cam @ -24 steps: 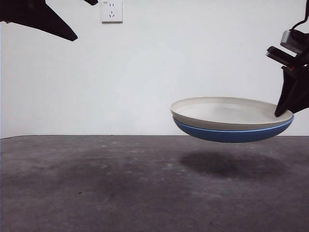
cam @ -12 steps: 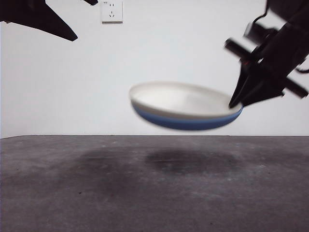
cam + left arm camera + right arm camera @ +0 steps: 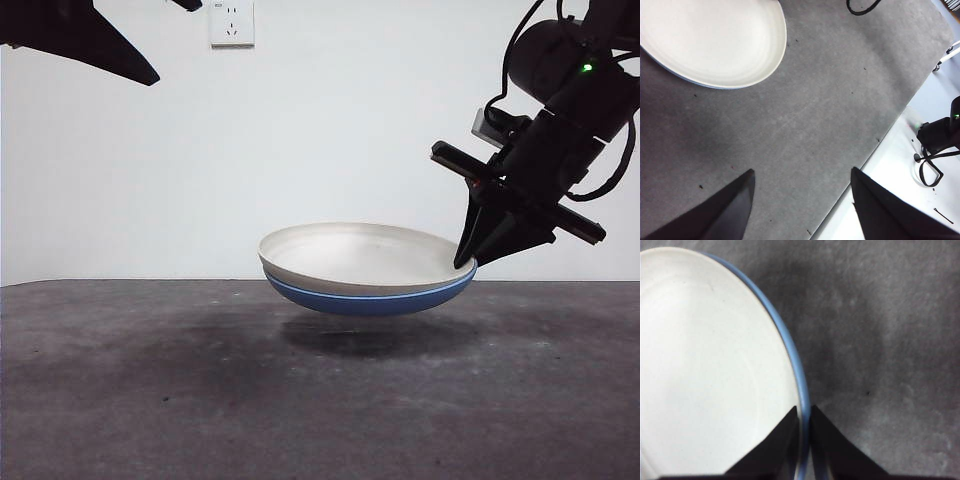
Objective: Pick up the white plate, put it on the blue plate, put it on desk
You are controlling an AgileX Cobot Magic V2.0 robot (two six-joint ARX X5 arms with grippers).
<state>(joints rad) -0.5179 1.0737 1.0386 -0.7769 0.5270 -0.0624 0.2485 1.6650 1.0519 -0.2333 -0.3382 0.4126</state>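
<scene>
- The right gripper (image 3: 466, 262) is clamped on the near rims of two nested plates, one jaw inside, one outside.
- The round matte cream-white plate (image 3: 350, 252) sits inside the round glossy blue plate (image 3: 365, 300); both extend away from that gripper, held just above the mottled dark grey table (image 3: 200, 400).
- The left gripper (image 3: 802, 182) hangs with jaws apart, well clear of the plates.

Right gripper (image 3: 466, 262) fingers pinched together; left gripper (image 3: 801, 200) fingers apart.
</scene>
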